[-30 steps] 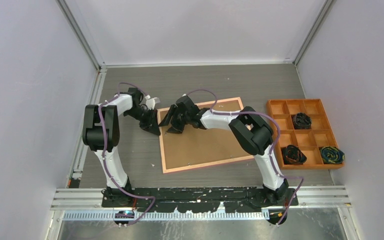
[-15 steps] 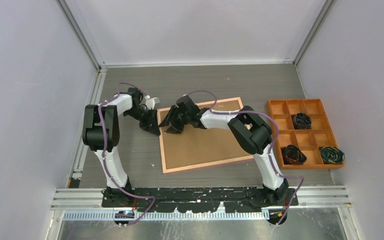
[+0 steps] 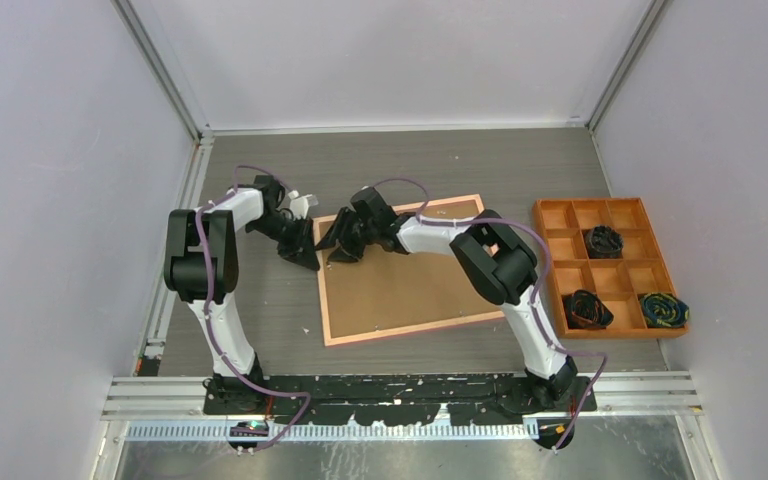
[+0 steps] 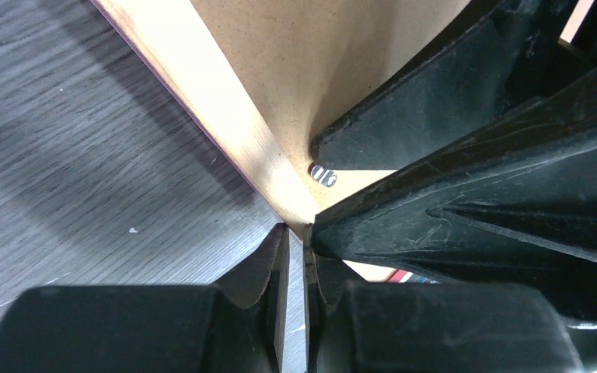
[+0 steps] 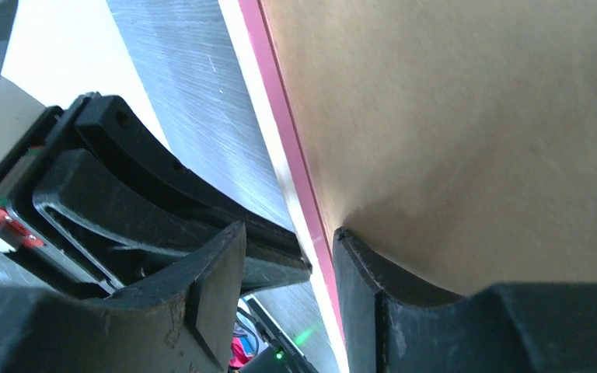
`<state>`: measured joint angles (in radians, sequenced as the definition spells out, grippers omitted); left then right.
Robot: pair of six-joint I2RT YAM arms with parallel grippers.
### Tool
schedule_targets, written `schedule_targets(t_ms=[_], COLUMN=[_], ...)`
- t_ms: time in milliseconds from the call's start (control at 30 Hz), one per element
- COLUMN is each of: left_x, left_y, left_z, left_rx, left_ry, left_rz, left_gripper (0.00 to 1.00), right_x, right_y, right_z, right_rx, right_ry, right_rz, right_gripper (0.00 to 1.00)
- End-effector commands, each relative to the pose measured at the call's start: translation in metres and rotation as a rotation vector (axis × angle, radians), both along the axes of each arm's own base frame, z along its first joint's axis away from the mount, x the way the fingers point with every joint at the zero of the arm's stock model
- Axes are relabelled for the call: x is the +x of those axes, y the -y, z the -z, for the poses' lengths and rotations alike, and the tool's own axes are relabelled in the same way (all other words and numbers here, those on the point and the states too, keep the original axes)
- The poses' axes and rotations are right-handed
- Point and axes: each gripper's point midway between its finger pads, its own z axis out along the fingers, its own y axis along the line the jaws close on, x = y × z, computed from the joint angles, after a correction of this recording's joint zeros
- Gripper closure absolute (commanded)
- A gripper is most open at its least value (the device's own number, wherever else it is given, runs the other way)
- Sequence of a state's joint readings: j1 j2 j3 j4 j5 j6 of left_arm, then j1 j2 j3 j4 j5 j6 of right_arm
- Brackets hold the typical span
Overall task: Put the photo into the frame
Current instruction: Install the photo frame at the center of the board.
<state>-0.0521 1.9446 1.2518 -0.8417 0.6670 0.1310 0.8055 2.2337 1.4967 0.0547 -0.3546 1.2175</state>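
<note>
The left end effector is pinched together, with the frame's left edge at its tips. The right end effector has its fingers apart, with the frame's pink edge between them.

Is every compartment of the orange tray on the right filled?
No: only three compartments of the orange tray hold dark bundles, and the others show their bare bottoms.

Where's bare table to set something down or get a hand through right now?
Free: the far strip between the frame and the back wall; the near strip between frame and arm bases. Crowded: the frame's left edge, where left gripper and right gripper meet; the tray fills the right side.
</note>
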Motion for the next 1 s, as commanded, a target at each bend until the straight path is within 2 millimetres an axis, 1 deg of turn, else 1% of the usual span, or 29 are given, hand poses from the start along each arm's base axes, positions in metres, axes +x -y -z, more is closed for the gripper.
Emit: schedule_targets(t_ms=[0,133,200,300,433,500,567,633,700,767,833,967], left_x=[0.02,0.02,0.02,0.02,0.02,0.02,0.021,0.022,0.022,0.022,0.022,0.021], left_y=[-0.009,-0.01,-0.01,-0.01,-0.011,-0.012,-0.012,-0.012,-0.011,-0.011,-0.011,-0.012], left_z=[0.023,0.023,0.022,0.02,0.02,0.019,0.019,0.018,0.018,0.018,0.018,0.017], left_rx=[0.083,0.088,0.089,0.089,0.097,0.099,0.102,0.102,0.099,0.095,0.096,0.1], left_ry=[0.096,0.097,0.1,0.104,0.109,0.112,0.116,0.119,0.115,0.113,0.111,0.116], left_rz=[0.034,0.038,0.039,0.04,0.043,0.044,0.042,0.041,0.037,0.035,0.034,0.038], left_gripper=[0.89,0.89,0.89,0.89,0.89,0.89,0.89,0.89,0.89,0.89,0.89,0.89], right_x=[-0.019,-0.025,-0.025,-0.015,0.006,0.012,0.011,0.005,-0.002,-0.009,-0.013,-0.013], right_y=[-0.029,-0.028,-0.024,-0.01,0.014,0.025,0.03,0.029,0.024,0.017,0.013,0.009], right_z=[-0.013,-0.011,-0.011,-0.023,-0.043,-0.047,-0.044,-0.037,-0.03,-0.024,-0.019,-0.01], right_rx=[0.071,0.054,0.032,0.008,-0.018,-0.029,-0.04,-0.046,-0.049,-0.052,-0.058,-0.066], right_ry=[0.031,0.031,0.04,0.092,0.16,0.175,0.171,0.153,0.141,0.136,0.132,0.124], right_rz=[-0.131,-0.191,-0.211,-0.204,-0.179,-0.158,-0.159,-0.178,-0.199,-0.223,-0.236,-0.237], right_gripper=[0.48,0.49,0.5,0.49,0.47,0.46,0.46,0.46,0.46,0.48,0.51,0.52])
